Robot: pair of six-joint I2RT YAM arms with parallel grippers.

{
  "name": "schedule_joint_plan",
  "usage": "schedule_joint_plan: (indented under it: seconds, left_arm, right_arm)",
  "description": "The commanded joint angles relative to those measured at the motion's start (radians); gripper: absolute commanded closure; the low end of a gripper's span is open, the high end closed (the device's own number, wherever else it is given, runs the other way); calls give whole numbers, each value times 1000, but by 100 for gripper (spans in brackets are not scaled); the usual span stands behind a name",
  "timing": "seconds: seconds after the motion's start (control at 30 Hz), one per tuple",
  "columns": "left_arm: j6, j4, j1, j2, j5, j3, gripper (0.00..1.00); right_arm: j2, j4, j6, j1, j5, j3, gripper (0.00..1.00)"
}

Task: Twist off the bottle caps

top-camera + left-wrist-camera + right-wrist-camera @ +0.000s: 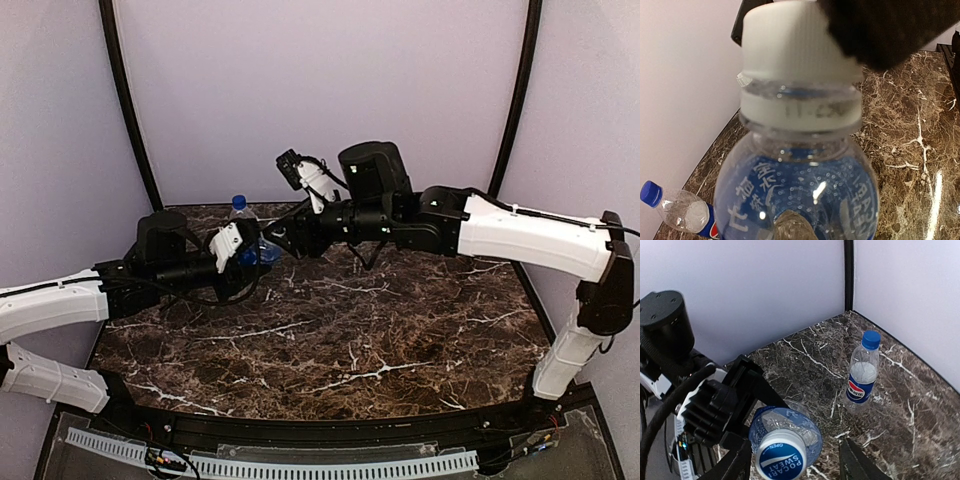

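My left gripper (pixel 250 252) is shut on a clear bottle with a blue water label (pixel 795 195) and holds it above the table. Its cap (pixel 781 460) is white on the sides with a blue printed top, and it sits on the bottle. My right gripper (pixel 795 466) is open and straddles that cap. Its left finger is close beside the cap and its right finger (pixel 857 465) stands well apart. In the left wrist view a dark right finger (pixel 890 30) overlaps the cap's upper right. A Pepsi bottle (pixel 862 371) with a dark blue cap (pixel 871 339) stands upright near the back.
The dark marble table (pixel 350 330) is boxed in by pale walls at the back and both sides. The Pepsi bottle (pixel 238 208) stands near the back left corner, just behind my left gripper. Both arms meet over the table's back left part.
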Motion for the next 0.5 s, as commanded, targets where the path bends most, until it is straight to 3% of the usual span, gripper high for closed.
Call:
schedule_joint_plan:
  seconds: [0.0,0.2,0.3,0.47]
  left_arm:
    - [-13,28,1,-8,-12,-16,71]
    - [-2,33,0,-8,2,-18,71]
    - [8,33,1,-9,13,-18,71]
    - [80,-103,2,-12,166,-3,73]
  right_arm:
    - [37,35,70,3,13,50,48]
    - [43,34,61,-2,-10,39,78]
    - [33,25,15,-7,-66,30,100]
    - [-15,-112,-362,-8,-389,-1,100]
